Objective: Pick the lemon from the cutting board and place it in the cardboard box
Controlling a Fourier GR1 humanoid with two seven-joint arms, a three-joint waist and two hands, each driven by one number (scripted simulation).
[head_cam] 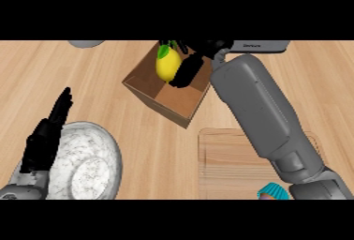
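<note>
Hanging over the open box point(173, 96), the right hand point(188, 65) has its fingers curled round the lemon point(166, 66), which sits inside the box's outline near the far wall, though whether it touches the floor of the box I cannot tell. One risk, as I judge it, is in the letting go: the lemon is round and smooth and could roll against a wall or catch on a finger as the hand opens, and if the hand lifts before the fingers are fully clear it could drag the fruit back up over the rim. The forearm crosses the box's right edge closely, so a careless withdrawal could nudge the box along the counter point(104, 79). The lemon itself is bright yellow, oval, with a small green leaf at its top end, partly hidden by the black fingers. The board point(228, 159) lies near the box toward the lower right, with no lemon on it. The left hand point(45, 136) rests open, fingers up, at the lower left beside a marbled plate point(90, 164)
</note>
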